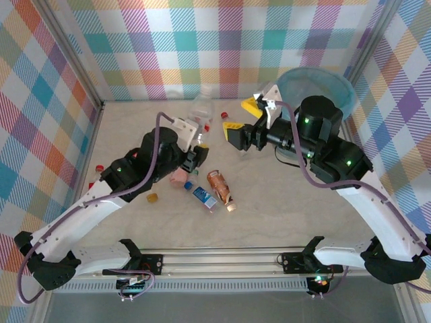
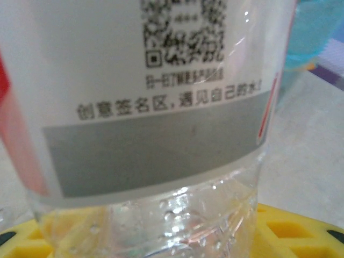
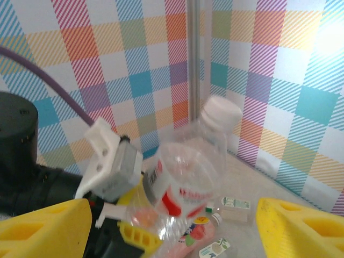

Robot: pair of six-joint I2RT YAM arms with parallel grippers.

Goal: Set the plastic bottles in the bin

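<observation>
- Beyond the spread fingers [image 3: 43, 226] of the right gripper [image 1: 242, 114], on their far outer side, stands the bin [image 1: 296, 75] with its blue liner. These fingers are released and carry nothing.
- Between the yellow fingers [image 2: 301, 228] of the left gripper [image 2: 161, 242] is a clear bottle [image 3: 188, 172] with a white cap and a red-and-white label. It is clenched near its base end and seems to be held up off the table [image 1: 283, 195], with the right gripper between it and the bin.
- Likely trouble: a thin, slick bottle held by one end could pivot or slip during the swing. The right gripper sits close to the path and could be struck. Letting go short of the rim would drop the bottle outside the bin.
- Below the left fingers, toward the arm bases, a copper bottle [image 1: 219, 185], a blue-labelled bottle [image 1: 201, 195] and a pink bottle [image 1: 178, 176] lie close together on the table, not yet binned.
- To the left of those fingers, toward the arm bases, lies what looks like a small yellow cap [image 1: 153, 197].
</observation>
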